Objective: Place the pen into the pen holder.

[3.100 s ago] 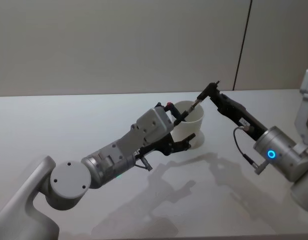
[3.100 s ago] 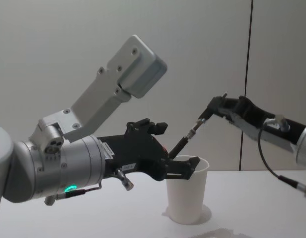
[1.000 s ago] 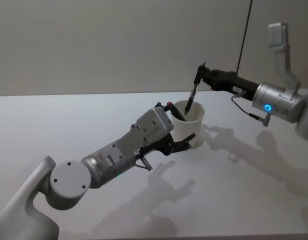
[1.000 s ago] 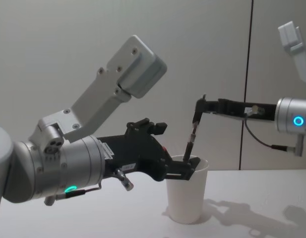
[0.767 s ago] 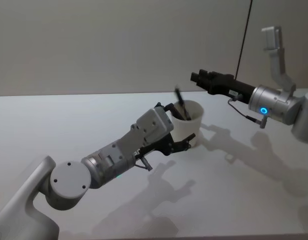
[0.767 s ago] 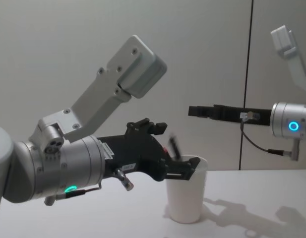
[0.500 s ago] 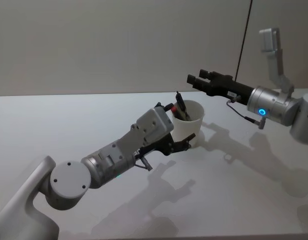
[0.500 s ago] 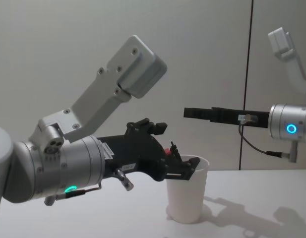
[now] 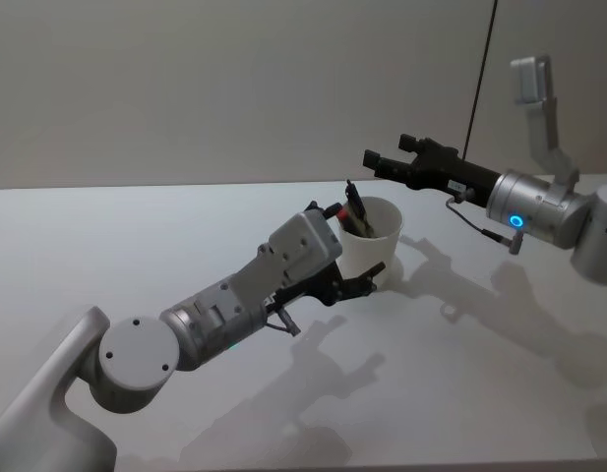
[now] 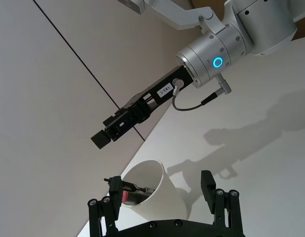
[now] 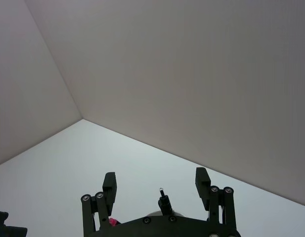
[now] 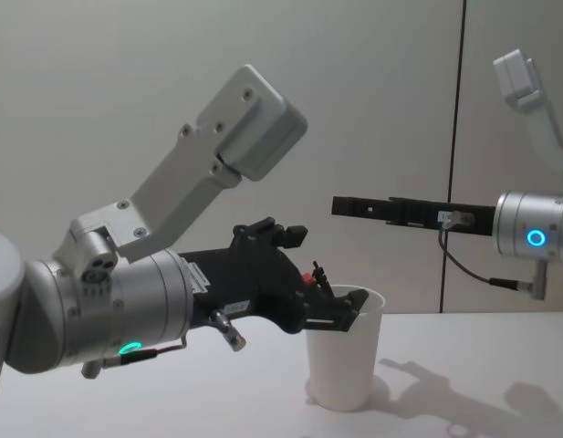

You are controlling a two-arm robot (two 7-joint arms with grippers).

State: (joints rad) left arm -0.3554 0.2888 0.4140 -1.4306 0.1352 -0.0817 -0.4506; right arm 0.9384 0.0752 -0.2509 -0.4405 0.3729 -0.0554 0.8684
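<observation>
The pen holder [image 9: 376, 248] [image 12: 345, 367] is a white paper cup standing upright on the table. The pen [image 9: 354, 207] [image 12: 321, 277] stands inside it, a slim black stick leaning on the rim nearest my left arm, its top poking out. My left gripper [image 9: 350, 248] [image 10: 160, 190] is open, with one finger on each side of the cup; in the left wrist view a gap shows beside one finger. My right gripper [image 9: 377, 162] [image 12: 340, 206] hangs open and empty above and just right of the cup, clear of the pen.
The white table [image 9: 460, 374] runs to a plain grey wall, with a dark vertical seam [image 12: 456, 137] at the right. My left arm's forearm and wrist housing [image 12: 249, 123] rise large at the left in the chest view.
A few seconds ago my right gripper held the pen tilted down into the cup. It opened, the pen dropped in and leaned on the rim, and the gripper stayed above. My left arm has not moved.
</observation>
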